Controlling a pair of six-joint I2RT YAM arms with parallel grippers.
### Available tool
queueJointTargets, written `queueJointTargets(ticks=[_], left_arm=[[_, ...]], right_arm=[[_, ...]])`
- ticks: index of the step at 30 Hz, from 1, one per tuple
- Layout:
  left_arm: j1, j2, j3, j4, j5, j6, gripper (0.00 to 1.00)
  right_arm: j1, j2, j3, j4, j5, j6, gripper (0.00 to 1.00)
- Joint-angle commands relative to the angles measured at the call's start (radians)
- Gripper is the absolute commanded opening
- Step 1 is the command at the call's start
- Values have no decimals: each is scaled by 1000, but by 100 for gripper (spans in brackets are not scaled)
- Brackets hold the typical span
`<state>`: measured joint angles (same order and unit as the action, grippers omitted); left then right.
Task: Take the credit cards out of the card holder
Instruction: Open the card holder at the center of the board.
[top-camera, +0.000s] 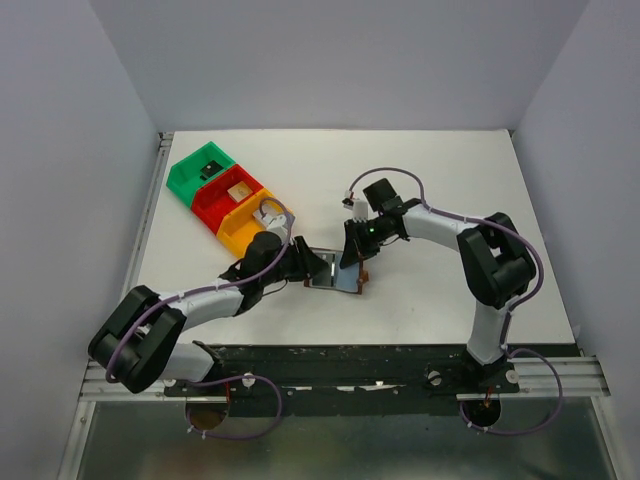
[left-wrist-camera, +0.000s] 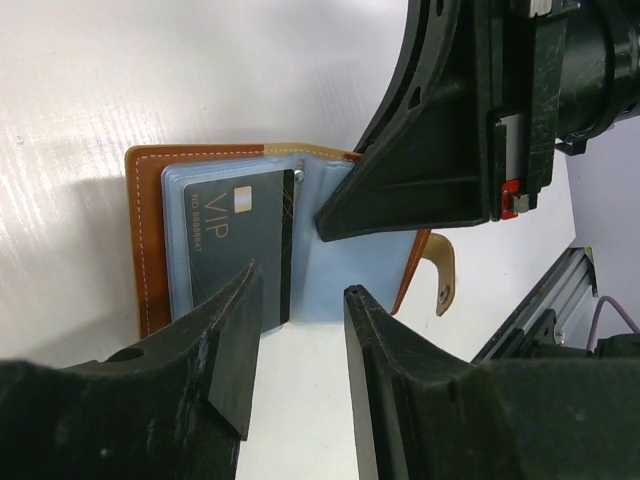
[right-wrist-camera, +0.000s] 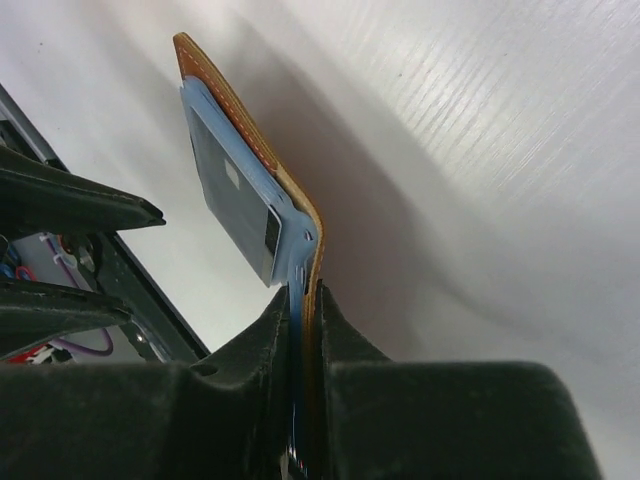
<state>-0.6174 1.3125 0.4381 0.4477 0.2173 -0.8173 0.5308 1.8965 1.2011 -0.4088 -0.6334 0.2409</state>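
The card holder (top-camera: 340, 278) lies open near the table's middle, brown leather outside with grey-blue pockets (left-wrist-camera: 335, 285) inside and its closing tab (left-wrist-camera: 440, 275) hanging free. A black credit card (left-wrist-camera: 235, 235) marked VIP sits in the left pocket, partly slid out toward the fold. My left gripper (left-wrist-camera: 300, 310) is open just in front of the card's lower edge, with the pocket's lower edge between its fingertips. My right gripper (right-wrist-camera: 303, 305) is shut on the card holder's right half (right-wrist-camera: 300, 205) and holds it upright on edge; the card (right-wrist-camera: 235, 200) shows beyond it. Other credit cards are hidden.
Green (top-camera: 203, 170), red (top-camera: 228, 195) and yellow (top-camera: 250, 222) bins stand in a row at the back left, close behind my left arm. The two grippers almost touch over the card holder. A dark rail (top-camera: 340, 365) runs along the near table edge.
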Motion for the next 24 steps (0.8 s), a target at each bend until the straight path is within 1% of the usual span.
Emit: queueJointTargets(ticks=[1,7,9,13,16,17,18,19,20,22,24], left_arm=[[-4,47,42,17,-24,-2,48],[-4,82,60,13,-19,-3,47],[-4,87,62,13,-22,-5,47],[-4,90,63,14,-22,-2,47],[-7,109,77,14,-6,0,47],[-10,117,85,13,-1,1,47],[-13,128,94,11,7,6,47],[-16,139,103,6,13,10,46],[-22,146,112,-3,14,15,45],[-28,165,134,-27,16,23,43],[-30,183,148,-35,28,27,42]], right_arm=[[-12,39,37,-25,-2,-28,21],[-12,59,58,-61,38,-35,39],[-14,56,61,-68,54,-31,44],[-14,45,66,-79,75,-31,47],[-14,46,71,-87,90,-32,46],[-14,47,69,-87,95,-37,45],[-14,47,66,-84,98,-40,42],[-14,47,61,-75,106,-45,38],[-14,47,55,-67,118,-48,31],[-14,47,40,-47,138,-55,21],[-14,50,37,-39,155,-60,15]])
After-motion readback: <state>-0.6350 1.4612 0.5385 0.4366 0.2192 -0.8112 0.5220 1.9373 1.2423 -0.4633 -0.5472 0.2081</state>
